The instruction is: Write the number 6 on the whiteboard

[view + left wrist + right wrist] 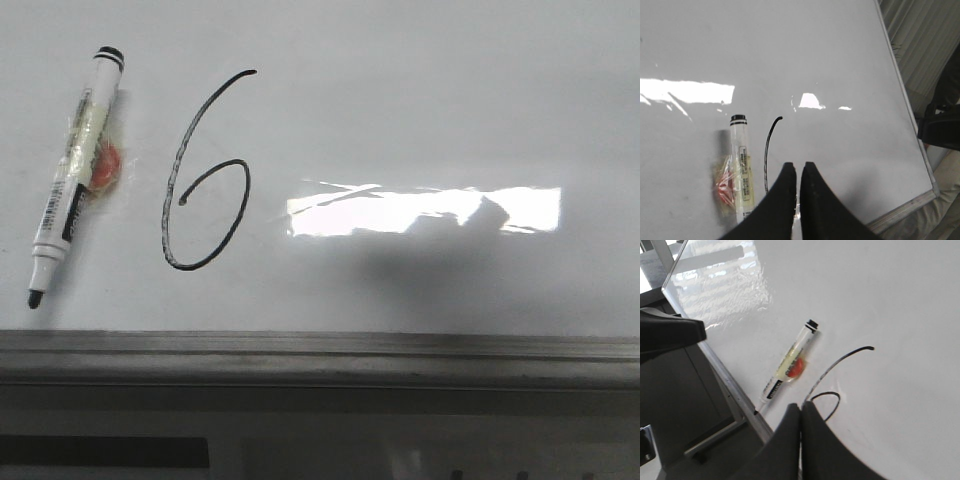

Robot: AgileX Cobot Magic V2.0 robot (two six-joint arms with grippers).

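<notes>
The number 6 point(208, 174) is drawn in thin black line on the whiteboard point(450, 100), left of a bright light reflection point(420, 210). A white marker point(75, 170) with clear tape and a red-orange patch lies slanted on the board just left of the 6, its dark tip towards the near edge. No gripper shows in the front view. My left gripper point(798, 167) is shut and empty above the board point(815, 50), beside the 6's stem point(767, 150) and the marker point(740, 170). My right gripper point(801, 407) is shut and empty near the 6 point(837, 362) and the marker point(789, 365).
A grey metal edge rail point(320, 350) runs along the board's near side. A dark arm part point(670, 332) sits off the board's edge in the right wrist view. Another dark arm part point(945, 120) sits beyond the board's edge in the left wrist view.
</notes>
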